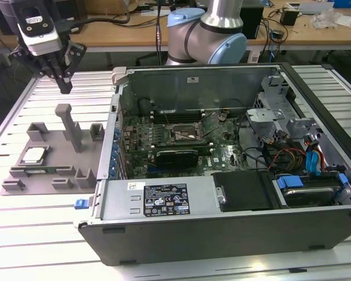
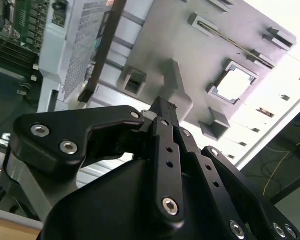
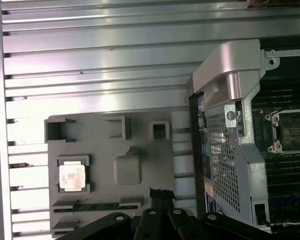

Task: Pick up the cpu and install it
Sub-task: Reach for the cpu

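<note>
Hanging above the bench (image 1: pixel 23 234) near its far corner on the exterior view's left, the tool (image 1: pixel 65 88) points downward with its black fingers pressed together and nothing between them. It touches none of the parts.

The cpu (image 1: pixel 33 155) lies flat, silvery top up, in a square recess of a grey holder plate (image 1: pixel 58 161). The plate rests on the bench's slats toward the edge on the exterior view's left, just beside the open computer case (image 1: pixel 222 234). In both wrist views the cpu (image 2: pixel 233 82) (image 3: pixel 71 176) sits seated in that recess, well apart from the tool's tips (image 2: pixel 162 107) (image 3: pixel 160 192). A tall grey post (image 1: pixel 70 126) stands upright on the plate between the cpu and the case.

The case lies on its side over the middle of the bench, its board exposed. The dark square socket (image 1: pixel 186 136) with its metal frame is near the middle of the board and looks bare in the first wrist view (image 3: pixel 292 131). The robot arm (image 1: pixel 207 35) rises behind the case at the bench's far edge.
</note>
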{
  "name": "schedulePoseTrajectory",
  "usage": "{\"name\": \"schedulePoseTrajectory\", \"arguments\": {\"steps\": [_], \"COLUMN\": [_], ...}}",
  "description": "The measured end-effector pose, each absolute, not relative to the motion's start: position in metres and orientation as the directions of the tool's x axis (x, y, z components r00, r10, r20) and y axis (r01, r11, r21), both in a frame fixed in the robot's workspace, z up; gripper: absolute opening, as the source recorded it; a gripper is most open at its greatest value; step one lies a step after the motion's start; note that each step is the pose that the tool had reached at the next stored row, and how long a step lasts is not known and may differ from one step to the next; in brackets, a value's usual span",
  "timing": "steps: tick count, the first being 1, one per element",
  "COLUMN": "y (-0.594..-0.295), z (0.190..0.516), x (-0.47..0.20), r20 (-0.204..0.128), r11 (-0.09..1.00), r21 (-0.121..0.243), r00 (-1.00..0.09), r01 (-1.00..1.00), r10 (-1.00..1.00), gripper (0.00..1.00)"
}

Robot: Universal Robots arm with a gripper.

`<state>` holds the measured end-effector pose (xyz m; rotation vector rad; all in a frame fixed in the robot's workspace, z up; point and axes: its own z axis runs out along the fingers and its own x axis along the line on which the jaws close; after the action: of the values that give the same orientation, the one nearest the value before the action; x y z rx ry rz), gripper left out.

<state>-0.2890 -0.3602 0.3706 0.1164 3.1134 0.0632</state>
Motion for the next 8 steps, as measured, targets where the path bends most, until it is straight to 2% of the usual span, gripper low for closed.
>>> {"name": "schedulePoseTrajectory", "arguments": {"steps": [8], "y": [-0.360], "z": [0.364], "x": [-0.310], "r20": [-0.024], "r11": [0.996], "r21": [0.041], "r00": [-0.997], "r01": [0.074], "r10": [0.075], "gripper": [0.11]}}
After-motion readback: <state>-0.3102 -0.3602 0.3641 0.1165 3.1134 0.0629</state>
